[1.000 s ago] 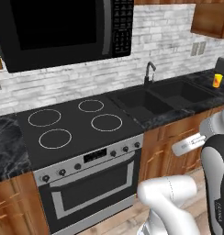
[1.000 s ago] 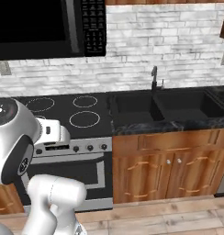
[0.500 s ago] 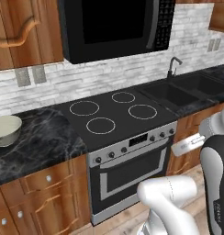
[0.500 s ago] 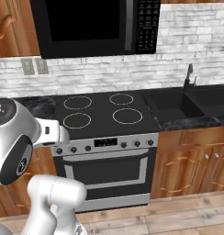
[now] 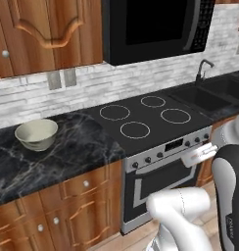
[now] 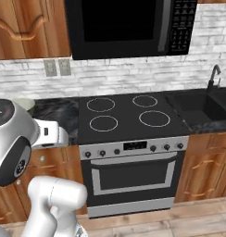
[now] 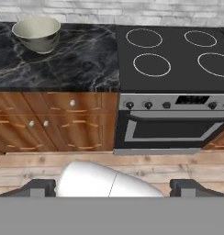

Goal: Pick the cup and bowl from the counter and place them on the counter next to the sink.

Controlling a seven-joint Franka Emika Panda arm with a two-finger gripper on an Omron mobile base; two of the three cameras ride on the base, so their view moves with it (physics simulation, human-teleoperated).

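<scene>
The bowl (image 5: 36,134), wide and grey-beige with a pale inside, stands upright on the black marble counter (image 5: 67,152) left of the stove. In the hand view the bowl (image 7: 36,33) is at the top left, far beyond my gripper (image 7: 113,187). The two dark fingertips (image 7: 38,187) stand wide apart, open, with nothing held. My own arm hides part of the bowl (image 6: 26,103) in the right base view. The sink (image 5: 204,95) with its faucet (image 5: 202,68) lies at the far right. The cup is out of view.
A black glass stovetop (image 5: 146,117) with white rings sits between the bowl's counter and the sink, with the oven front (image 6: 133,176) below it. A black microwave (image 5: 151,29) hangs above, beside wooden wall cabinets (image 5: 43,34). Wooden floor (image 7: 40,163) lies in front of the base cabinets.
The base has driven left along the kitchen, so the whole picture has shifted right. The sink slid to the right edge, and the bowl and its counter came into view. The gripper stayed open.
</scene>
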